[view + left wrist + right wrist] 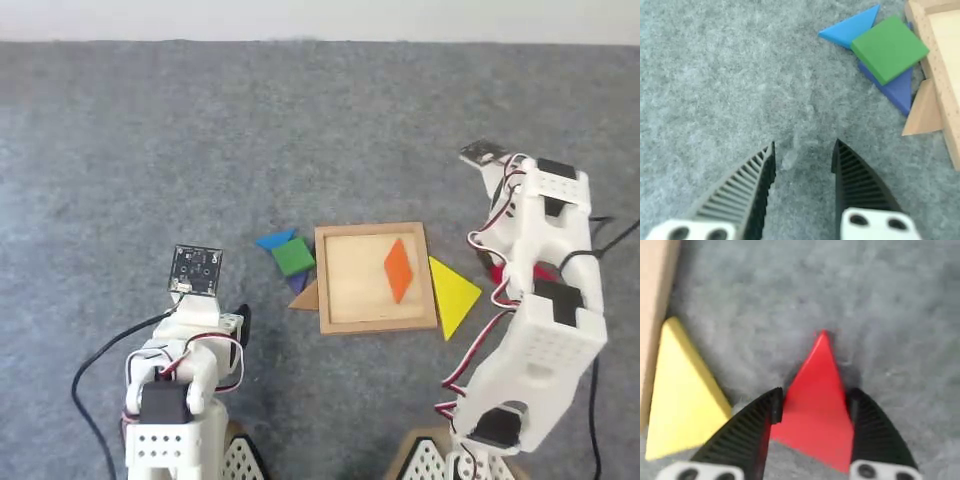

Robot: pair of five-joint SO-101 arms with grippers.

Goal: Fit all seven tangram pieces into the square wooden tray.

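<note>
Tangram layout on the grey, carpet-covered table [140, 150]. The square wooden tray [370, 230] lies near the centre and holds one piece, an orange parallelogram [398, 269], in its right half. Outside the tray's left edge is a cluster: a green square [293, 256] overlapping a light blue triangle [272, 241] and a dark blue triangle [297, 283], with a wood-coloured triangle [306, 297] against the tray's rim. A yellow triangle [453, 295] lies just beside the tray's right edge. A red triangle [817, 365] lies on the table near the yellow one. The right hand [815, 392] is partly open, one finger on each side of the red triangle; a firm grip cannot be confirmed. The left hand [804, 145] is spread apart and empty over bare table, near the cluster
</note>
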